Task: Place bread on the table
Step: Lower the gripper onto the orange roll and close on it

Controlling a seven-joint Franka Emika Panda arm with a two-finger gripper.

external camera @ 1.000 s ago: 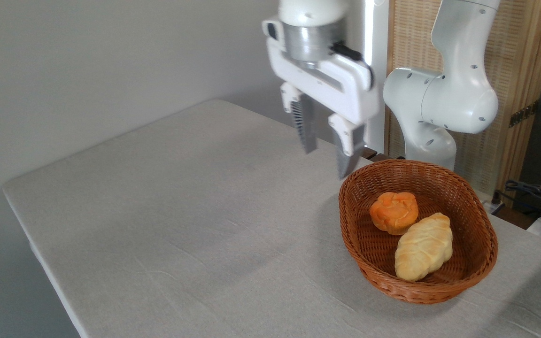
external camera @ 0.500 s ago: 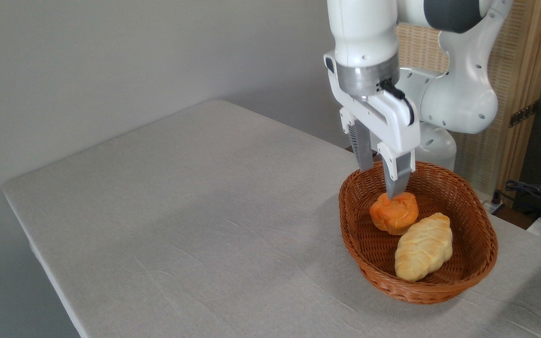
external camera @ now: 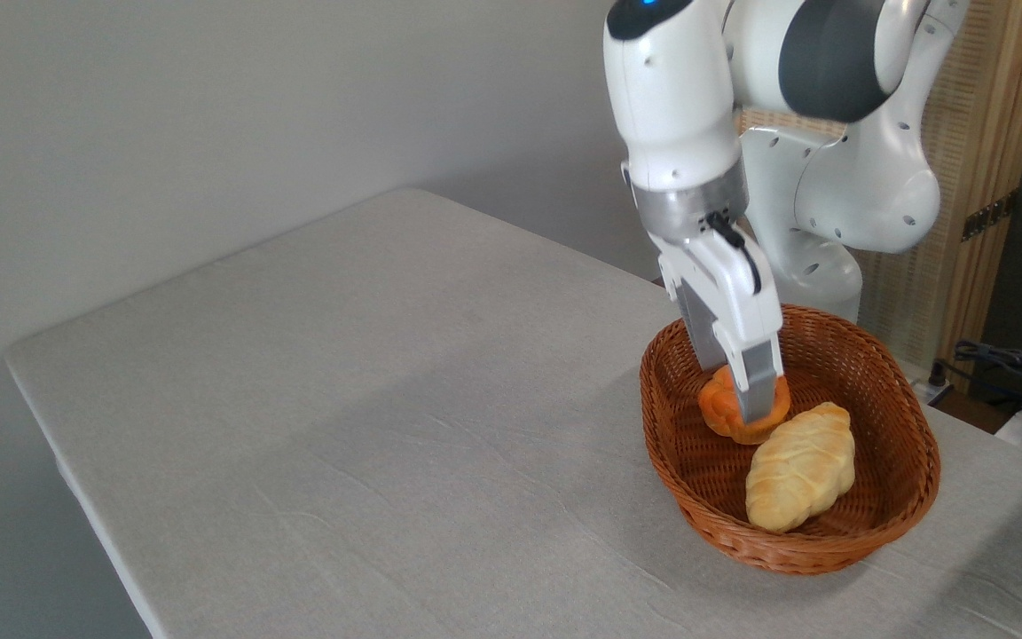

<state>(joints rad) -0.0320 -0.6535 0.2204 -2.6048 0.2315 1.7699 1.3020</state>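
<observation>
The gripper reached straight down into the basket, its fingers spread to either side of the bread, which sat at the basket's far left end, just beside the yellow loaf. Whether they were pinching could not be told. Bare table lay open beyond the left rim.

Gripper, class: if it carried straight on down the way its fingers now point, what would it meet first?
The gripper points down into the wicker basket, its fingers already around the orange bun. It would probably press into the bun first, then the basket floor. Whether the fingers already touch the bun is unclear.
</observation>
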